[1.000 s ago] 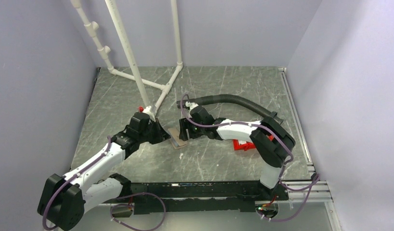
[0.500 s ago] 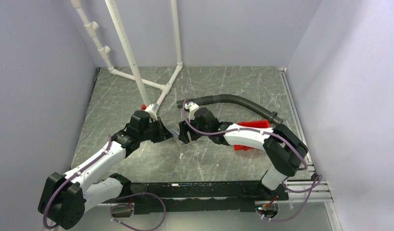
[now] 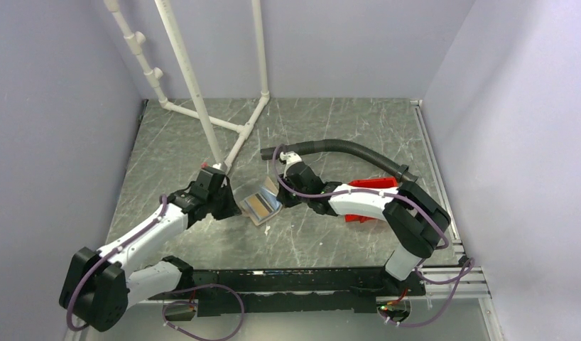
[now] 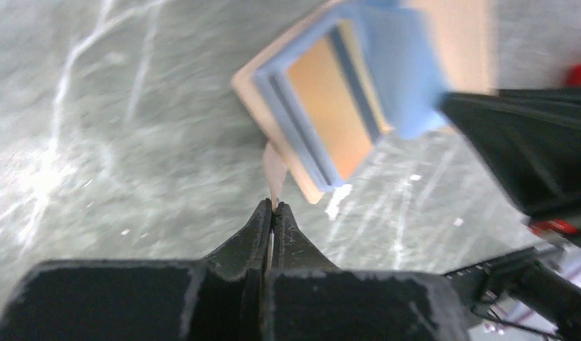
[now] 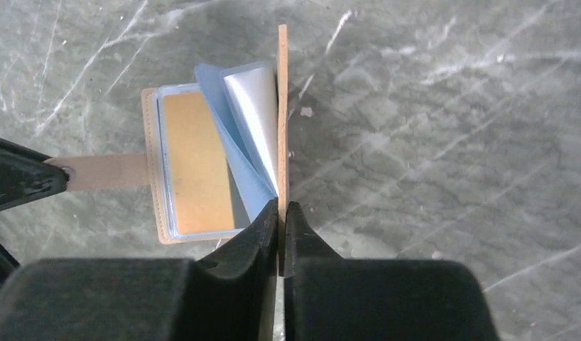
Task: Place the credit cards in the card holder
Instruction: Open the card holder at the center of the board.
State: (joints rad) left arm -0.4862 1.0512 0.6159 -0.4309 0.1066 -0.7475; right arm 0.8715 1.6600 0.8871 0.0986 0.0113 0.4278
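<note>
The tan card holder (image 3: 259, 202) hangs open between my two grippers, just above the table. In the left wrist view my left gripper (image 4: 273, 207) is shut on the card holder's (image 4: 330, 106) thin tan strap (image 4: 273, 170). In the right wrist view my right gripper (image 5: 281, 211) is shut on the upright tan cover (image 5: 282, 106) of the card holder (image 5: 192, 167). Shiny blue-tinted pockets (image 5: 245, 135) fan out between the covers. A tan-orange rectangle (image 5: 199, 160) shows behind the flat pocket; whether it is a card or lining I cannot tell. No loose credit cards are in view.
A red bin (image 3: 369, 186) lies behind my right arm, partly hidden. A black corrugated hose (image 3: 344, 148) curves across the table behind it. White pipes (image 3: 195, 92) stand at the back left. Grey marbled table (image 3: 330, 241) surrounds the holder.
My right gripper has shut on the holder's cover. The holder, only partly open before, now stands spread open between the two grippers. The left arm shifted slightly left.
</note>
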